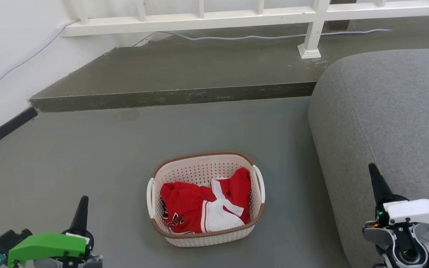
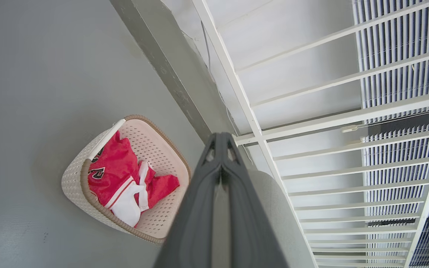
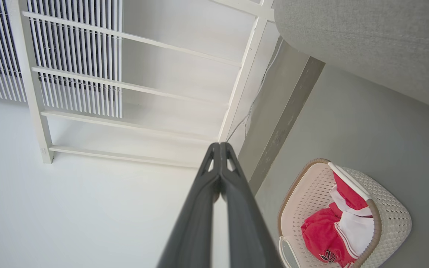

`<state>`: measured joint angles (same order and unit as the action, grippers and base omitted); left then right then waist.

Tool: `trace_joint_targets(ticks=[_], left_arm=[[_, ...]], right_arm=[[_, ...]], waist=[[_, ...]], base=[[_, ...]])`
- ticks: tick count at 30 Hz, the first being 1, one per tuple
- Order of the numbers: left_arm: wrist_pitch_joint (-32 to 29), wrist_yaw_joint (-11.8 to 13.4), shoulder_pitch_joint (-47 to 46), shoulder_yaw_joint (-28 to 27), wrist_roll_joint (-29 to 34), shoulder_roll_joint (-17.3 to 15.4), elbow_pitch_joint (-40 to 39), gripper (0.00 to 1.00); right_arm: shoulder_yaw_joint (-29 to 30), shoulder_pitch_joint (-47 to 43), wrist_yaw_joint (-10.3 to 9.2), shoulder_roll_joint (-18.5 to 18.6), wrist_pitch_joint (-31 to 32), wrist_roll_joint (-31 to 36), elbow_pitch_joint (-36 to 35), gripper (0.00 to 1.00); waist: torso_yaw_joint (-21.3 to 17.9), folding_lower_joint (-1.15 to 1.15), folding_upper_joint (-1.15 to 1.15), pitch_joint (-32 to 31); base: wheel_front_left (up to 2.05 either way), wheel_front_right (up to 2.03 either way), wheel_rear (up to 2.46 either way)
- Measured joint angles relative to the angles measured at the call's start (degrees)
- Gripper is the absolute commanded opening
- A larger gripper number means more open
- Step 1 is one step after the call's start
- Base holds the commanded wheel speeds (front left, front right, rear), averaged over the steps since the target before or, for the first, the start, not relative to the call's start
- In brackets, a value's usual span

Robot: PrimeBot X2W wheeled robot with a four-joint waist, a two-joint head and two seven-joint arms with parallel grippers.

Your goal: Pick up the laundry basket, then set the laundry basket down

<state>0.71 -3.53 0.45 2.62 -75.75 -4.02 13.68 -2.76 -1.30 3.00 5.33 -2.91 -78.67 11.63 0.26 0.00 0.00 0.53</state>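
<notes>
Sitting on the floor, the laundry basket is holding red clothing; left hand and right hand are flanking it, both closed, empty.

I am facing grey floor and a raised step. A grey sofa is sitting on my right.
</notes>
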Motion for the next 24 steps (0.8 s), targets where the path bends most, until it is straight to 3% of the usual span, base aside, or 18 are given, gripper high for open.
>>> trace_joint_targets(ticks=[24], left_arm=[[-3.8,-3.0,-2.6,-3.1,-17.1,-0.1,1.2,0.0]], right_arm=[[3.8,3.3,3.02,0.6,3.6,-16.6,2.4,0.0]], waist=[[-0.2,0.0,0.0,-0.3]], base=[[0.0,0.0,0.0]])
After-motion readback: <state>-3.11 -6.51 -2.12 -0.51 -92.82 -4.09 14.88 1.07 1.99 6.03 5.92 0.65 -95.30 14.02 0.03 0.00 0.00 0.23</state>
